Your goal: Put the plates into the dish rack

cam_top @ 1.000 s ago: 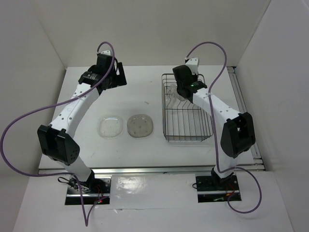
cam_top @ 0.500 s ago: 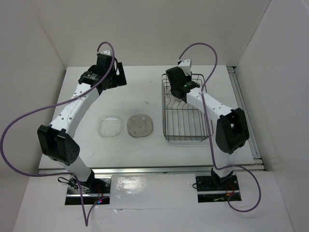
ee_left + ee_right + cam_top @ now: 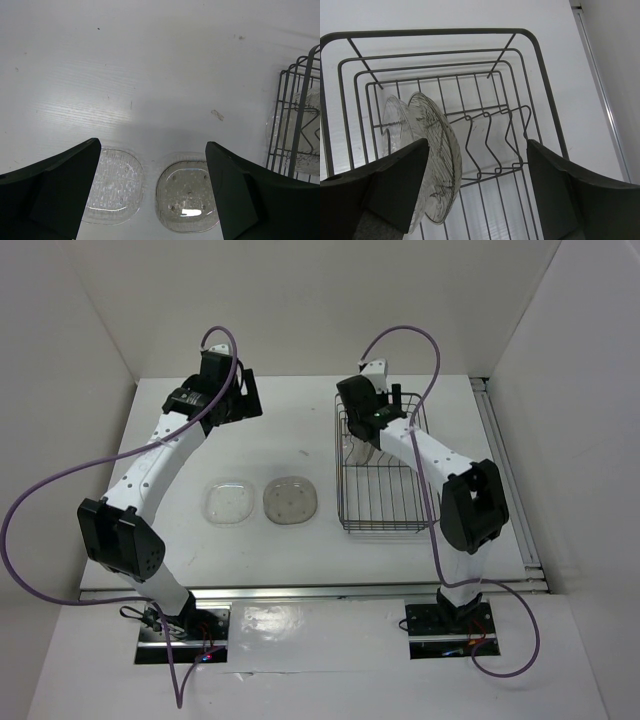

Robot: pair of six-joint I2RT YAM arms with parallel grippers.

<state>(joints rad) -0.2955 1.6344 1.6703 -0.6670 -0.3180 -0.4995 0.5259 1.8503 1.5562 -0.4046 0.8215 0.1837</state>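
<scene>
Right gripper (image 3: 477,150) hangs over the dish rack (image 3: 547,100) at the upper middle of the top view. I see its fingers spread wide with nothing between them. Two plates stand on edge in the wire slots: the front standing plate (image 3: 440,150) just beside my left finger, and the rear standing plate (image 3: 395,120) close behind it, at the left of the wrist view. To their right the zigzag wire dividers (image 3: 495,145) stand free, so I judge there is room for two more.

Left gripper (image 3: 152,145) is also spread wide and holds nothing, hovering over the table (image 3: 150,65) in the upper left of the top view. The two remaining plates lie flat below it, at the bottom edge of its wrist view: the clear plate (image 3: 117,185) on the left and the smoky dotted plate (image 3: 187,200) on the right, side by side with a narrow gap.

I judge the left arm nearer to both. The smoky one lies on the rack side, so either arm could take it. Neither has a real long axis, being rounded squares. Bare table surrounds the pair, but their rims sit low, so I would come in at an outer edge.
</scene>
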